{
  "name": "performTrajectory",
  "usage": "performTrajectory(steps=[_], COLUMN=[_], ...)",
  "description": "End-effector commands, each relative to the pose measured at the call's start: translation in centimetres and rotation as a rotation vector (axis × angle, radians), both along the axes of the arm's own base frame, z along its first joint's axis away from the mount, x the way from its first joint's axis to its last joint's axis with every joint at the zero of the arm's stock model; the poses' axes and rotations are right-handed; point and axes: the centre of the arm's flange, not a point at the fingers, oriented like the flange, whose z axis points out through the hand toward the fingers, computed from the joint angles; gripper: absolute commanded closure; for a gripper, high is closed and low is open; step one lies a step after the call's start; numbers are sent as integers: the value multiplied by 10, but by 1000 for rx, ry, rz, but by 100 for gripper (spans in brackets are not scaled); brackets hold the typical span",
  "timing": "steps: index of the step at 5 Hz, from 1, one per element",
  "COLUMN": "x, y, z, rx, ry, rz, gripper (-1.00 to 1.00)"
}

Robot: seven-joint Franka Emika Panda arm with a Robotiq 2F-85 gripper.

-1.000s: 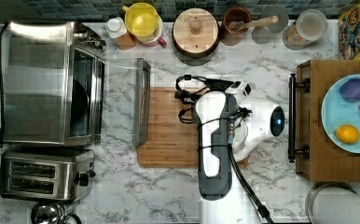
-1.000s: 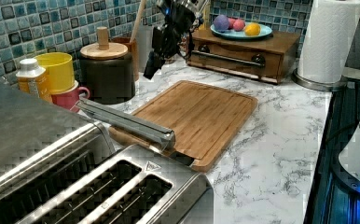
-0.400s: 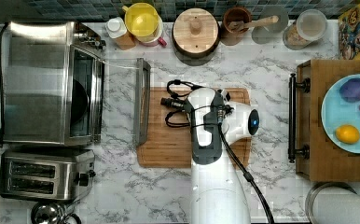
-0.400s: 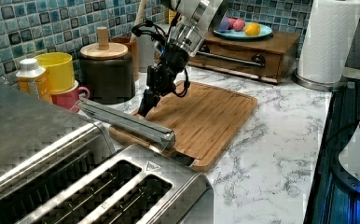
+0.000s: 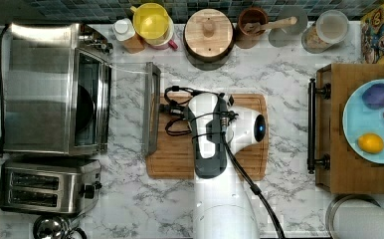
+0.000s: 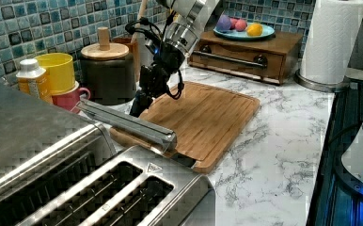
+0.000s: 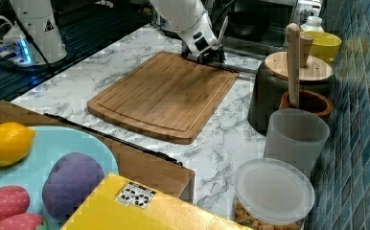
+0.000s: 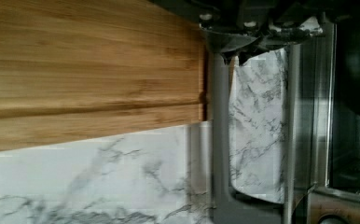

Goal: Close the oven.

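Note:
The oven (image 5: 46,89) stands at the top view's left, its glass door (image 5: 125,107) folded down flat and its bar handle (image 5: 151,114) next to the cutting board. My gripper (image 5: 161,107) is shut and sits low right beside the handle, on the board side. In the left view the gripper (image 6: 138,103) reaches down just behind the handle bar (image 6: 128,125). The wrist view has the fingertips (image 8: 225,53) close together at the handle bar (image 8: 220,140), with the glass door (image 8: 257,130) and the dark interior (image 8: 355,93) beyond. I cannot tell whether the fingers touch the handle.
A wooden cutting board (image 5: 249,154) lies under the arm. A two-slot toaster (image 5: 48,184) stands beside the oven. Jars, a yellow cup (image 5: 151,20) and a lidded pot (image 5: 207,30) line the tiled wall. A wooden box with a fruit plate (image 5: 374,124) is at the top view's right.
The arm has swung across the cutting board toward the oven and come down, bringing the gripper from above the board to the door handle. The door has not moved.

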Motion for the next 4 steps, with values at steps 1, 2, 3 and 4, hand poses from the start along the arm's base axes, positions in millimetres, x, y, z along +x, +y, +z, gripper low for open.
performTrajectory(steps=[1, 2, 3, 4], x=[51, 56, 55, 49], y=[54, 60, 56, 60], z=[54, 52, 50, 60], rx=[-34, -56, -18, 13], ry=[-64, -26, 17, -9], rz=[80, 93, 73, 31], gripper=[100, 100, 100, 100])
